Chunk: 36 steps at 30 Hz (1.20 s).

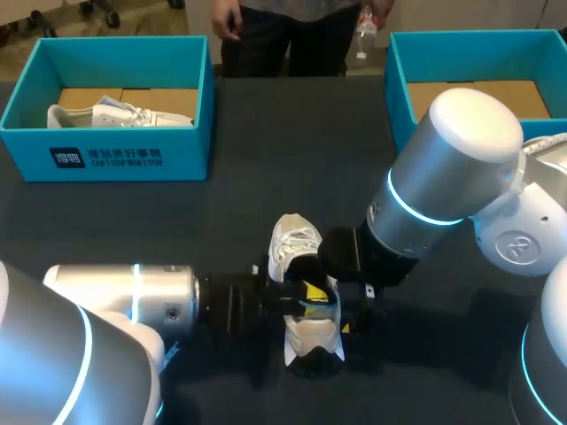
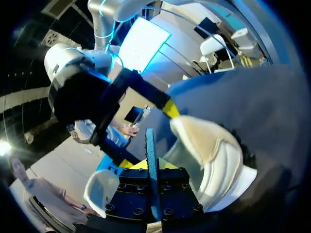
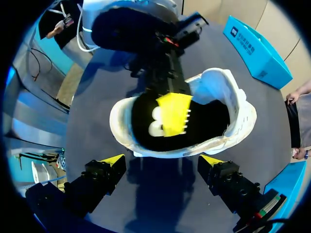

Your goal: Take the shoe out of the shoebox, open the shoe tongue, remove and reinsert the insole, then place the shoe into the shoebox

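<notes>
A white shoe (image 1: 297, 243) lies on the dark table near the front middle, its opening facing up. Its black insole (image 3: 146, 124) shows inside the shoe (image 3: 233, 97). My left gripper (image 1: 306, 297) comes in from the lower left and reaches into the opening. In the left wrist view its fingertips (image 2: 167, 165) are shut on a thin blue edge of the insole (image 2: 150, 145), beside the shoe's heel (image 2: 214, 145). My right gripper (image 3: 163, 160) hangs just above the shoe's side, open and holding nothing. In the head view the right gripper (image 1: 341, 297) covers part of the shoe.
A blue shoebox (image 1: 106, 159) at the back left holds a second white shoe (image 1: 115, 115). Another blue box (image 1: 399, 88) stands at the back right, partly behind my right arm. A person stands past the far edge.
</notes>
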Each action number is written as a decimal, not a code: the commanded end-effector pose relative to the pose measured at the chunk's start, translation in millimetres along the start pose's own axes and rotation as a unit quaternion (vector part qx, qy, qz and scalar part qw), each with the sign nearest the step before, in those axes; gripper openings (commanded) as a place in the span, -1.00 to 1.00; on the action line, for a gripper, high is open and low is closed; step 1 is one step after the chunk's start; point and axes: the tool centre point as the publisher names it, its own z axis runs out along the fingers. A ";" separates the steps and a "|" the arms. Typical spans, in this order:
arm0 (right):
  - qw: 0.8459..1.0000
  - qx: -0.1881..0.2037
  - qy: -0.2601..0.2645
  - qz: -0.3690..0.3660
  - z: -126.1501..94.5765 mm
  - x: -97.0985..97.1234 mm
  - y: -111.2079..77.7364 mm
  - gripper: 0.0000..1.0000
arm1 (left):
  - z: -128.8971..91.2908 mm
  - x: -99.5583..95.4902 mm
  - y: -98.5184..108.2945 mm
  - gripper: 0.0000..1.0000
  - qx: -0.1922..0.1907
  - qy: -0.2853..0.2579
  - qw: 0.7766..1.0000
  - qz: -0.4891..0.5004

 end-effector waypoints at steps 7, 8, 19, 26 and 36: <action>1.000 0.001 -0.001 0.000 1.5 0.6 0.4 1.00 | 12.2 -2.9 15.6 -1.00 -0.009 -0.002 0.999 -0.035; 1.000 0.001 -0.001 0.000 1.5 0.6 0.4 1.00 | 10.0 -3.3 13.6 -0.85 -0.009 -0.002 0.999 -0.035; 1.000 0.001 -0.001 0.000 1.5 0.6 0.4 1.00 | -11.9 -12.9 -10.6 -0.22 -0.007 0.020 0.998 -0.059; 1.000 0.001 -0.001 0.000 1.5 0.6 0.4 1.00 | -12.3 -8.5 -15.5 -0.40 -0.004 0.048 0.996 -0.068; 1.000 0.001 -0.001 0.000 1.5 0.6 0.4 1.00 | 10.9 2.9 12.4 -1.00 -0.012 0.055 0.997 -0.053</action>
